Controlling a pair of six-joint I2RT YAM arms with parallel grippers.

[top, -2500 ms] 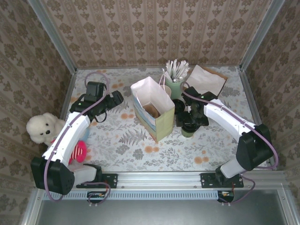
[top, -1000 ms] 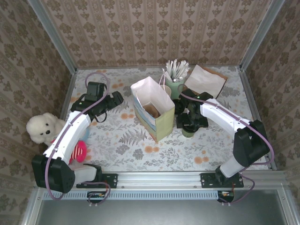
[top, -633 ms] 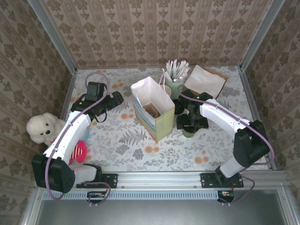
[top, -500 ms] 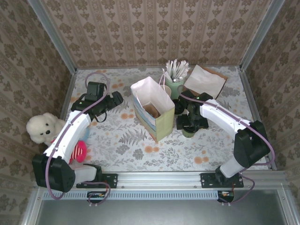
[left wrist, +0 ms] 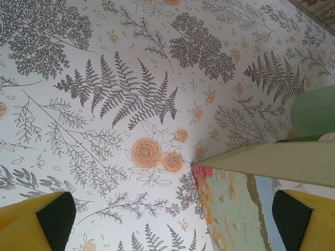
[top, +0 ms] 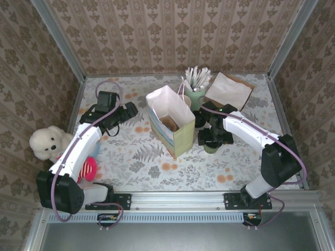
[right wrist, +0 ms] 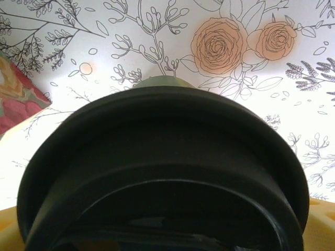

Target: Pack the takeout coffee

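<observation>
a: where's the coffee?

b: the coffee (top: 211,148) stands upright on the table (top: 141,157), just right of the bag (top: 175,128). from above, just a bit of its green base shows under the right arm (top: 246,130).

a: and from the right wrist?

b: its black lid (right wrist: 162,157) is right up against the camera, with a sliver of green cup (right wrist: 162,81) above it. the floral table (right wrist: 78,31) lies beyond, and a red patch of the bag (right wrist: 15,99) sits at the left edge.

a: are the right jaws pinching it?

b: cannot tell. the yellow fingers (right wrist: 320,219) sit at the bottom corners with the lid between them, but any contact is hidden.

a: left jaws?

b: spread wide. the dark pads (left wrist: 55,214) sit at opposite bottom corners, with table (left wrist: 104,78) and a bag corner (left wrist: 272,162) showing between them. they hang over the table well to the left of the bag.

a: what else is around?

b: a pale-green stick cup (top: 194,94) stands behind the bag, and a flat brown bag (top: 230,89) lies at the back right. a white teddy (top: 47,142) sits against the left wall, with a pink toy (top: 90,168) near it.
</observation>
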